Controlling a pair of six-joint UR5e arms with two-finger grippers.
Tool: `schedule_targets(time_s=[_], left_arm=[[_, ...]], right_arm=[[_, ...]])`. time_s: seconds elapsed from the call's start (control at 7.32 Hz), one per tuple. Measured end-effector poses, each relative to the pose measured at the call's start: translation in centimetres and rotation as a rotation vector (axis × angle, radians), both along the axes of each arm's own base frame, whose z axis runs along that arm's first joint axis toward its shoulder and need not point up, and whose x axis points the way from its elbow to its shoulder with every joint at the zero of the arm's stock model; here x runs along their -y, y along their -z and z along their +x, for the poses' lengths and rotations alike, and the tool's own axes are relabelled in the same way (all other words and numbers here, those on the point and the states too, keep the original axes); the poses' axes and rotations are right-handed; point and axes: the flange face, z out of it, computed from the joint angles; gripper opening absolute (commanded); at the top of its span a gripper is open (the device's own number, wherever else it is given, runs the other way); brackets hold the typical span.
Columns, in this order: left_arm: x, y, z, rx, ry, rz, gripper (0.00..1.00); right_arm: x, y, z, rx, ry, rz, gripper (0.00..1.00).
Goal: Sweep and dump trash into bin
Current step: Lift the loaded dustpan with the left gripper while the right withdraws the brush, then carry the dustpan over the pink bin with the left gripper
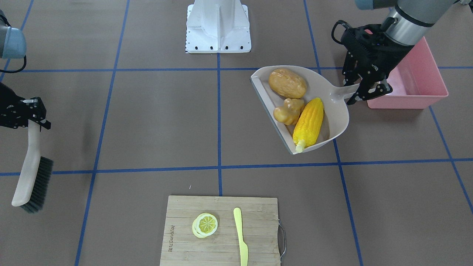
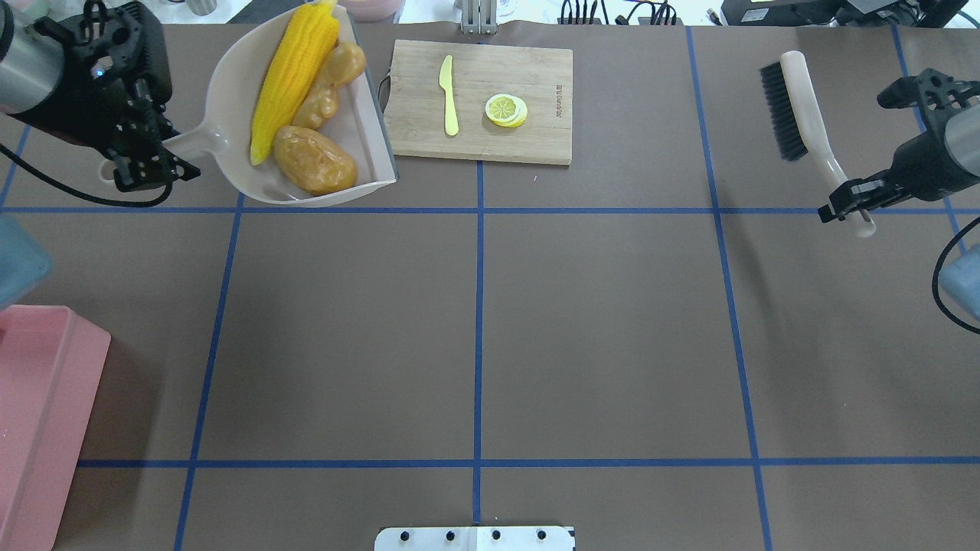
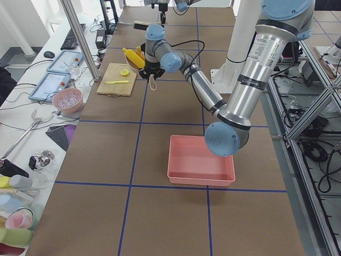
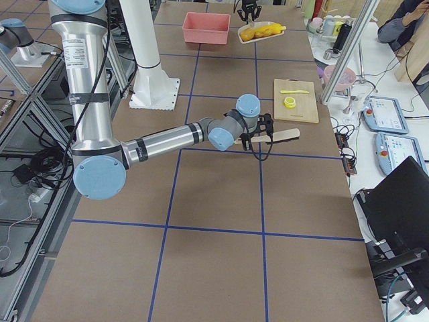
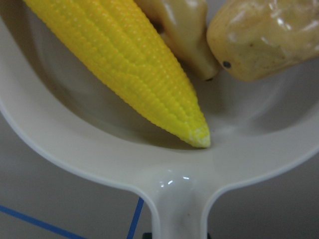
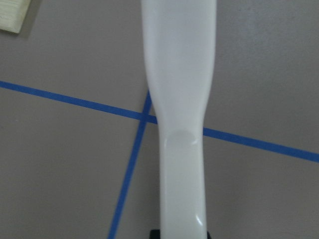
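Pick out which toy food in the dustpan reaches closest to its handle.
The corn: its pointed tip lies right by the root of the handle, while the potato and ginger sit further off.

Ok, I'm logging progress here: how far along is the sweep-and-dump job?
Done: corn cob, potato and ginger root lie in the dustpan. In hand: left gripper holds the dustpan's handle; right gripper holds the brush aside. Left: tipping them into the empty pink bin.
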Motion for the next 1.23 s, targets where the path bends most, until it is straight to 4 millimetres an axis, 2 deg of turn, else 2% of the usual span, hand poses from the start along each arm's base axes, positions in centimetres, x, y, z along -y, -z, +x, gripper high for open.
schedule_targets(time_s=[0.27, 0.55, 0.68, 0.96, 1.23], left_arm=[[-4.0, -3.7, -2.8, 0.072, -0.005, 0.004, 0.00], [-8.1, -7.4, -5.5, 0.119, -0.014, -0.036, 0.00], [-9.9, -8.9, -6.8, 0.135, -0.015, -0.056, 0.00], [-12.7, -11.3, -9.4, 0.159, -0.008, -0.086, 0.00], [-14.8, -14.0, -11.7, 0.172, -0.008, -0.088, 0.00]], right_arm=[[1.3, -2.0, 3.5, -0.146, 0.098, -0.013, 0.00], [0.4, -3.2, 6.5, -0.234, 0.143, -0.150, 0.00], [-0.8, -3.5, 7.3, -0.259, 0.149, -0.241, 0.00], [-5.3, -5.2, 8.9, -0.284, 0.134, -0.389, 0.00], [-8.7, -6.0, 9.8, -0.274, 0.120, -0.433, 0.00]])
